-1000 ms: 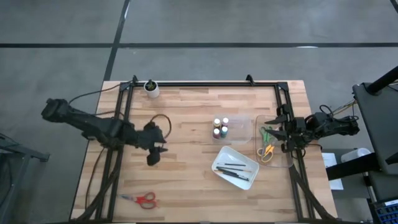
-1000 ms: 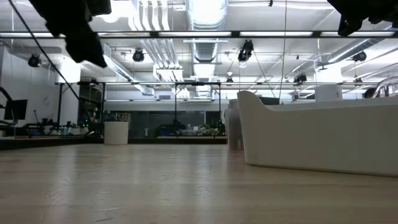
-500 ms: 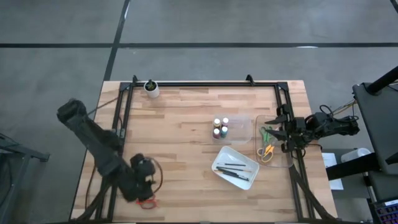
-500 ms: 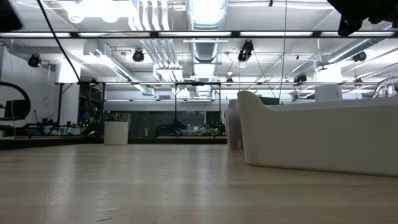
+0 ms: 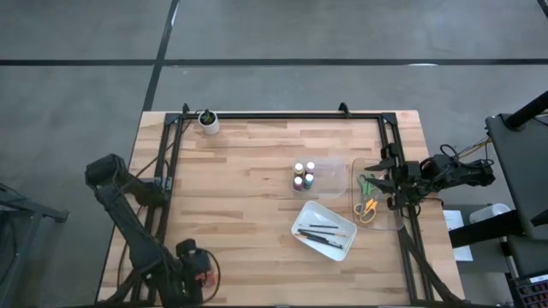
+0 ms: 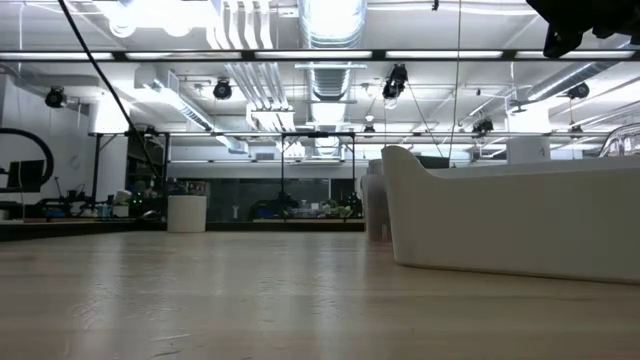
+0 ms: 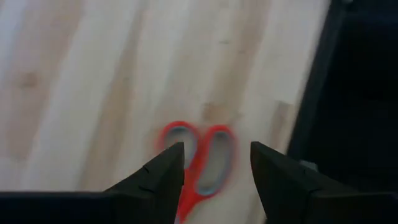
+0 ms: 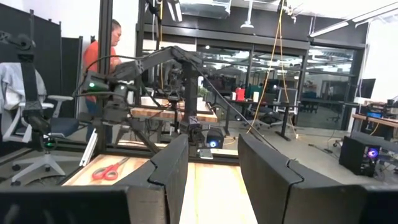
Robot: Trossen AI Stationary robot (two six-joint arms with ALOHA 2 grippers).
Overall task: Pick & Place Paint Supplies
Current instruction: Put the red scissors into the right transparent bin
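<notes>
The left claw [image 7: 211, 171] hangs low over the near left corner of the table [image 5: 257, 184], its fingers spread with nothing between them. A second ago this arm was stretched out level over the middle of the left half of the table; since then it has swung back towards the near edge and folded down, so that the claw now sits right above the red scissors [image 7: 200, 163]. That reads as the reach for the next item: the scissors look like the only supply lying loose on the wood.

In the left wrist view the scissors' two red handle loops lie just beyond the fingertips and between them, flat on the wood, with the blades running back under the claw. The gap lines up with the handles, but the claw is not touching them yet.

The right claw [image 5: 383, 183] has not moved; it waits above the clear bin [image 5: 397, 224] at the right edge, fingers parted and empty. That bin holds the green scissors [image 5: 365, 184] and yellow scissors [image 5: 369, 209]. The paint bottles [image 5: 303, 175] stand in a cluster left of it, and the brushes [image 5: 325, 233] lie in the white tray [image 5: 300, 224].
</notes>
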